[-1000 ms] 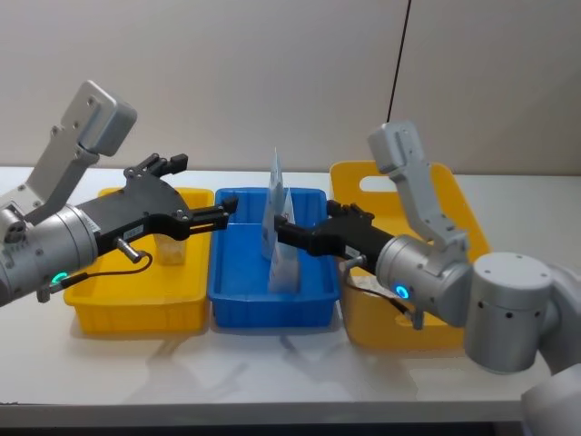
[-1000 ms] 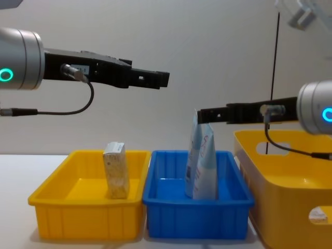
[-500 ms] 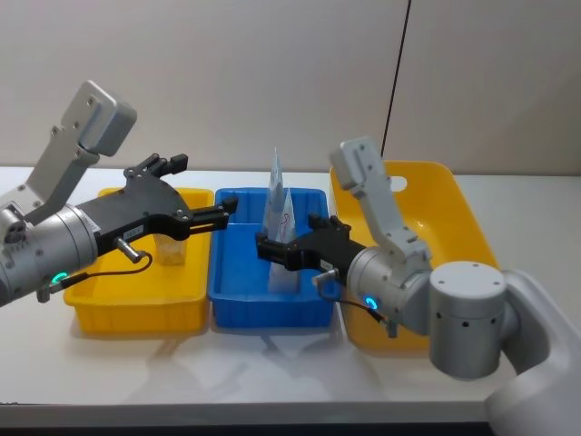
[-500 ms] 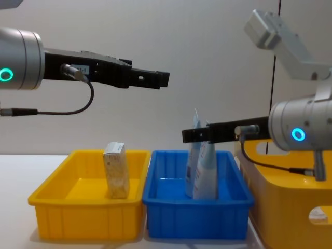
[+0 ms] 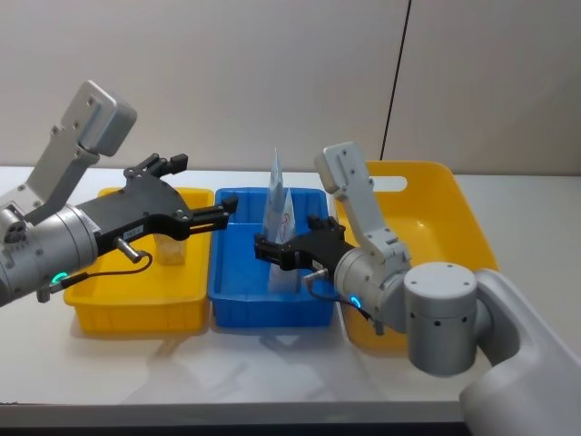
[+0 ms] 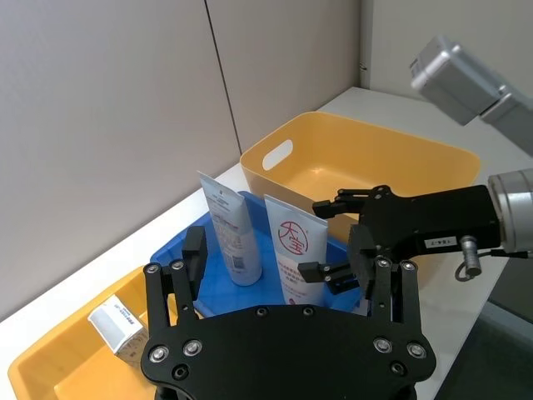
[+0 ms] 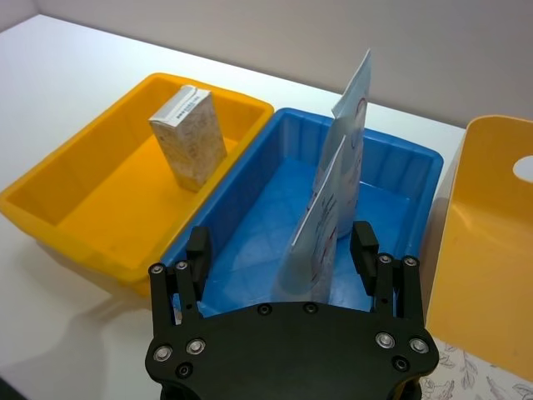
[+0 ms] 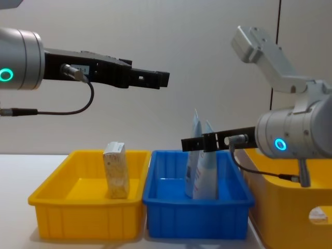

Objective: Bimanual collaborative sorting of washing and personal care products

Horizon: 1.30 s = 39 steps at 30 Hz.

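Two pale-blue and white tubes (image 7: 329, 208), the nearer with a red emblem, in a blue bin (image 7: 250, 225); a speckled beige carton (image 7: 190, 137) in a yellow bin (image 7: 83, 208); a large yellow tub (image 5: 436, 218) at frame right

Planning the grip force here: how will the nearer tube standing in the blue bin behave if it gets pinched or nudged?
The nearer tube stands on its narrow cap end, so a sideways nudge would probably tip it against the other tube. Its flat crimped top looks thin and likely flexes. The open right end effector straddles it; a gentle pinch should do.
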### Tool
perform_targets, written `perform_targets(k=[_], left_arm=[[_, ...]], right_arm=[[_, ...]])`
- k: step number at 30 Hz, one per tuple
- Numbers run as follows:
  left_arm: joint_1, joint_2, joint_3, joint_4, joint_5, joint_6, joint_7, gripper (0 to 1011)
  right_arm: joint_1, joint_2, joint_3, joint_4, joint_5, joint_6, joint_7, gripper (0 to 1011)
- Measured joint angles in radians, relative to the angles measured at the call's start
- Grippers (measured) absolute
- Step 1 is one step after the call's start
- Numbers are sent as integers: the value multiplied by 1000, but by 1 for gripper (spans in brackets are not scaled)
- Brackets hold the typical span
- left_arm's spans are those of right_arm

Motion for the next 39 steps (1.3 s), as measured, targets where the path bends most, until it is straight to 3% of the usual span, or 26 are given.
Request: perform_targets(k=[26, 30, 39], left_arm=[[0, 0, 0, 0, 0, 0, 0, 1001], [0, 0, 0, 0, 0, 0, 0, 1001], [0, 0, 0, 0, 0, 0, 0, 1001]], right_arm=[[39, -44, -5, 114, -59, -34, -41, 994], [42, -46, -5, 121, -65, -39, -41, 917], [45, -49, -5, 132, -71, -44, -41, 639]])
